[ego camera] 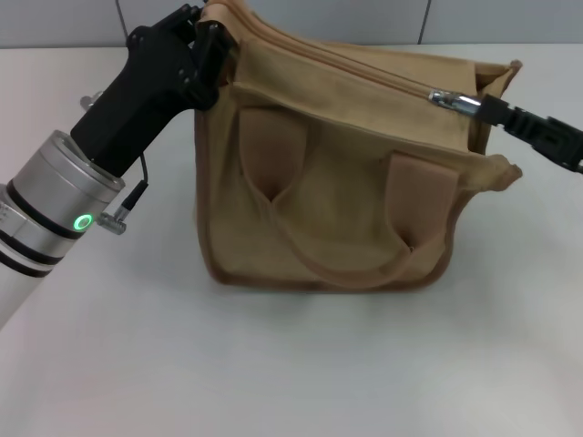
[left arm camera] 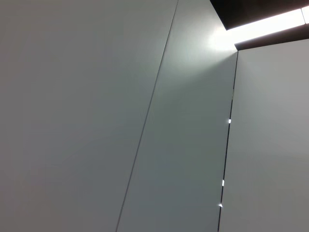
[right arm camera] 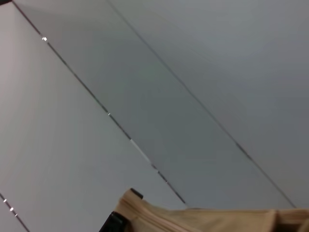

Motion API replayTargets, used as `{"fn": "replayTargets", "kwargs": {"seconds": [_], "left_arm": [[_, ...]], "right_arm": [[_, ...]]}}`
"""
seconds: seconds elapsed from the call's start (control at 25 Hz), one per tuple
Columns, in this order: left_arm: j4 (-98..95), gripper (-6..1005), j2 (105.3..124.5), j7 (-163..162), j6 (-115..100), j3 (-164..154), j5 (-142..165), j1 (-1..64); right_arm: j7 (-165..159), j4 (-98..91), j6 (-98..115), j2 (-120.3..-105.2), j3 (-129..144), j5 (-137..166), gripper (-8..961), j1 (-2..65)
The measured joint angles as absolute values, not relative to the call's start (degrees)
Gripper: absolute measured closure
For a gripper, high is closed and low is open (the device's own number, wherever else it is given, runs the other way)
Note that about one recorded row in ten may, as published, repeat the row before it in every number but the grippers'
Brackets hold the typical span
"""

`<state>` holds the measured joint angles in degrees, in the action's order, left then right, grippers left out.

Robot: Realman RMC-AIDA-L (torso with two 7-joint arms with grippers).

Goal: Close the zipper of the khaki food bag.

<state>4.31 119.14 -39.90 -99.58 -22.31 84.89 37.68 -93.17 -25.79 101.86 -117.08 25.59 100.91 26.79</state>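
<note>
The khaki food bag (ego camera: pixel 337 182) stands upright on the white table in the head view, with its handles hanging down the front. The zipper (ego camera: pixel 346 62) runs along its top. The silver pull (ego camera: pixel 453 100) sits near the bag's right end. My right gripper (ego camera: pixel 487 107) reaches in from the right and is shut on the pull. My left gripper (ego camera: pixel 208 50) is shut on the bag's top left corner. The right wrist view shows mostly wall panels, with the bag's top edge (right arm camera: pixel 203 218) at the bottom. The left wrist view shows only wall panels and a bright ceiling light.
The white table (ego camera: pixel 291 364) lies bare in front of the bag and to its sides. A grey panelled wall (ego camera: pixel 364 18) stands close behind the bag. My left arm (ego camera: pixel 64 200) slants across the table's left side.
</note>
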Motion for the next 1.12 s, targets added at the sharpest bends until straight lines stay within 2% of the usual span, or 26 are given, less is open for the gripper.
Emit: {"fn": "replayTargets", "kwargs": {"seconds": [0.4,0.72,0.8,1.12], "left_arm": [[3.9,959,119.09,-40.0,-99.2,-21.9,84.8,36.3],[3.0,957,118.85,-39.9,-98.3,-21.3,84.8,34.3],[1.9,893,118.85,-40.0,-98.1,-21.3,85.1,33.1],[-5.0,601,118.63,-40.6,-98.0,-20.1,84.7,23.9]], "right_arm": [[-91.4,-25.7,105.6,-116.85,20.0,100.3,951,23.9],[-81.7,-25.3,109.6,-118.31,17.6,98.4,823,22.5],[-80.9,-25.2,109.8,-118.45,17.7,98.3,791,22.5],[-77.0,-20.6,109.4,-119.03,13.7,97.3,467,21.2]]}}
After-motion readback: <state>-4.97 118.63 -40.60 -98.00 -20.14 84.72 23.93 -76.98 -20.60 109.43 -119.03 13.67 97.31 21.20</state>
